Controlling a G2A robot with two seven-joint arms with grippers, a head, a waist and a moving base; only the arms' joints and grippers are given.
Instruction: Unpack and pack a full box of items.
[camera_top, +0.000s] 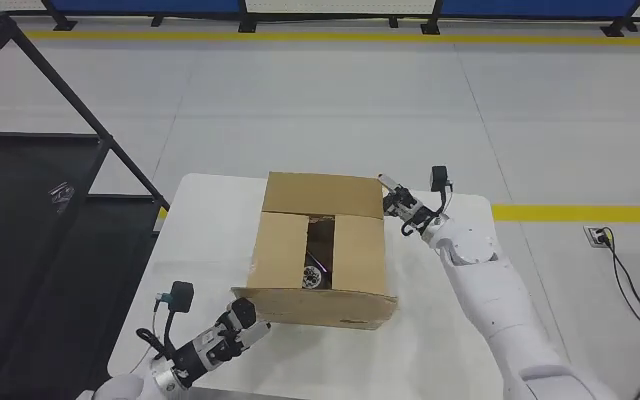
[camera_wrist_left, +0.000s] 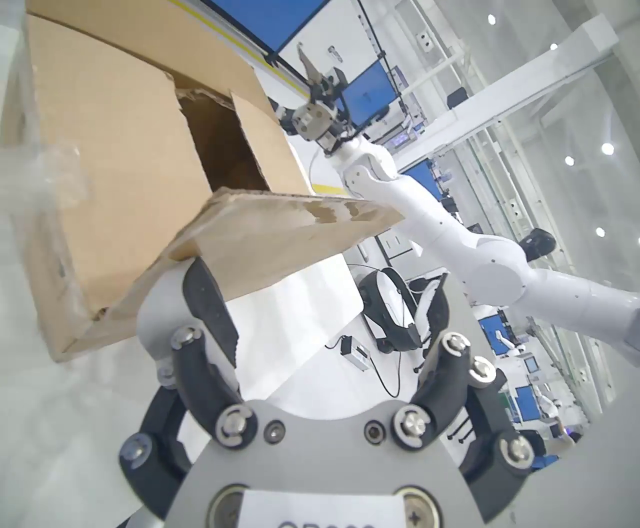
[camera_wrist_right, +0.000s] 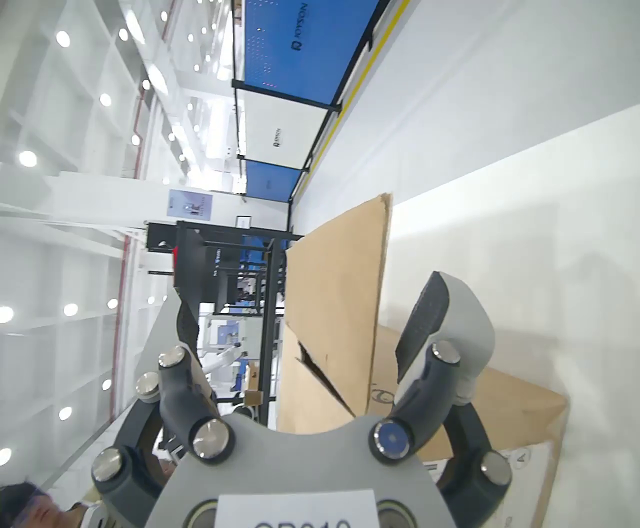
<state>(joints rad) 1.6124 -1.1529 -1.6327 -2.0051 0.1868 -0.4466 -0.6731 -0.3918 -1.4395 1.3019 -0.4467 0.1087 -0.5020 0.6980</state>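
Note:
A brown cardboard box (camera_top: 320, 255) stands in the middle of the white table (camera_top: 440, 320). Its two inner flaps leave a gap where dark items (camera_top: 318, 268) show. The far flap (camera_top: 322, 192) stands up and the near flap (camera_top: 315, 308) hangs outward. My left gripper (camera_top: 243, 322) is at the near flap's left corner. In the left wrist view it (camera_wrist_left: 320, 300) is open and the flap (camera_wrist_left: 280, 235) lies across one finger (camera_wrist_left: 210, 305). My right gripper (camera_top: 397, 207) is at the far flap's right corner, open, with the flap's edge (camera_wrist_right: 335, 290) between its spread fingers (camera_wrist_right: 430, 310), untouched.
A black metal frame (camera_top: 70, 130) stands off the table's left side. Bare table lies to the right of the box and in front of it. In the left wrist view the right arm (camera_wrist_left: 400, 185) rises beyond the box.

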